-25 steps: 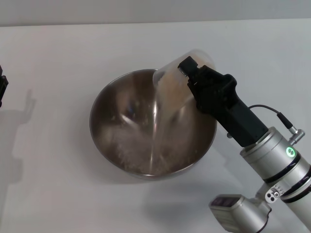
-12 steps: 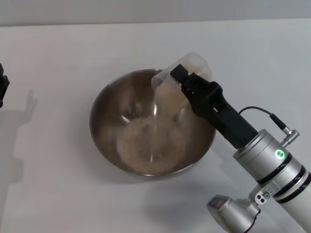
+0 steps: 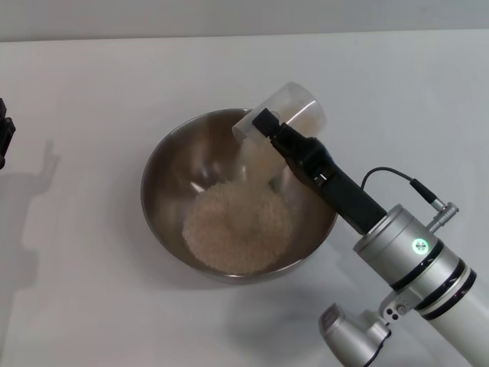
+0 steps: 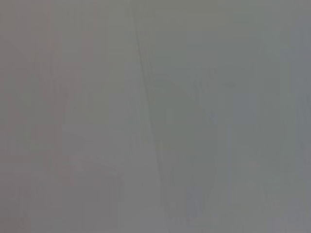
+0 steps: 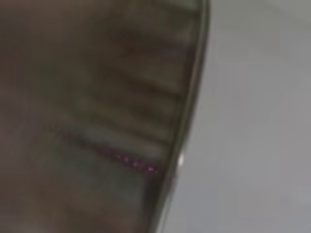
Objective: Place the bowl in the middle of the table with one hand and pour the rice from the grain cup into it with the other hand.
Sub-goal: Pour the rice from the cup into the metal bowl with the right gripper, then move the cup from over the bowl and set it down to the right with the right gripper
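The steel bowl (image 3: 164,180) stands in the middle of the white table (image 3: 92,84). A heap of rice (image 3: 237,225) lies in its bottom. My right gripper (image 3: 267,126) is shut on the clear grain cup (image 3: 294,107) and holds it tipped over the bowl's far right rim, mouth down and to the left. A thin stream of rice (image 3: 256,164) falls from the cup into the bowl. My left gripper (image 3: 4,138) shows only as a black edge at the far left. The right wrist view shows the bowl's inner wall and rim (image 5: 194,97) close up.
The right arm (image 3: 412,260) reaches in from the lower right, across the table's near right corner. The left wrist view shows only plain grey surface. The left arm's shadow (image 3: 34,183) lies on the table at the left.
The right gripper has tipped the cup further and shifted slightly left. The rice heap in the bowl has grown from a thin scatter to a full mound.
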Controlling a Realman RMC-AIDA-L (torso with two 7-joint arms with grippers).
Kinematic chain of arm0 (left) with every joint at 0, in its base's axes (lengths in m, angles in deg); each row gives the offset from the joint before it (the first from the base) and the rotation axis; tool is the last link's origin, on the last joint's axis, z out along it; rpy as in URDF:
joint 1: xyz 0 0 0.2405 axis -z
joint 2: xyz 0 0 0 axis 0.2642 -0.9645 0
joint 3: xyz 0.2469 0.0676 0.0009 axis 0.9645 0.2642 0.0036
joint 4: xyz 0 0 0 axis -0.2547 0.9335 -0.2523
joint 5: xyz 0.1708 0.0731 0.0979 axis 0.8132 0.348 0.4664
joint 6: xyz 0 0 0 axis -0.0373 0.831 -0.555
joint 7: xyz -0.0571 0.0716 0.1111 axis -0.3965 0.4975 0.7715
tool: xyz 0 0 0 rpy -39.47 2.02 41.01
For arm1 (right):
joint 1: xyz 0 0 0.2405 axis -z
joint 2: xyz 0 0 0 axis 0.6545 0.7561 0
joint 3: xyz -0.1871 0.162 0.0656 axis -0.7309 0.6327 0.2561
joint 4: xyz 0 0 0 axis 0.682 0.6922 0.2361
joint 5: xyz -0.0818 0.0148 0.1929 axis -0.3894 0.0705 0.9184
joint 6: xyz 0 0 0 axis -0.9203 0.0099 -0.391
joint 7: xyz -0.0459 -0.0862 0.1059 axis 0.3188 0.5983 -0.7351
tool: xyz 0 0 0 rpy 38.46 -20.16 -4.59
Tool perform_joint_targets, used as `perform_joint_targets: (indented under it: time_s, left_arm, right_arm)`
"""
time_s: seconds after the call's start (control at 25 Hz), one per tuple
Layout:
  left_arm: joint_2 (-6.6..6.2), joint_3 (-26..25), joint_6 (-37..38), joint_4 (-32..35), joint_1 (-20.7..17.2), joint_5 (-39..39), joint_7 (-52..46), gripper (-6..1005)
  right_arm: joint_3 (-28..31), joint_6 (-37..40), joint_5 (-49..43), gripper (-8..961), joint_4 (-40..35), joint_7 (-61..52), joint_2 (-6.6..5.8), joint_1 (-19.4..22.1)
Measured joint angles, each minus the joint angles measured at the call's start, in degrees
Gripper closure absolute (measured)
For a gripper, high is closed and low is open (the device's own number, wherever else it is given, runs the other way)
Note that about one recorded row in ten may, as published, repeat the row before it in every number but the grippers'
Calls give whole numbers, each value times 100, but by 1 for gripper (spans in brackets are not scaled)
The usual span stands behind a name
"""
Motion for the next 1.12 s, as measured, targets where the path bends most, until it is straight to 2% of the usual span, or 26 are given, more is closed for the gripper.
perform_joint_targets:
  time_s: [1.12]
  left_arm:
    - [0,7,-9,0,-8,0,0,181]
  right_arm:
    - [-41,-556,-6,940,448,3007,9,22]
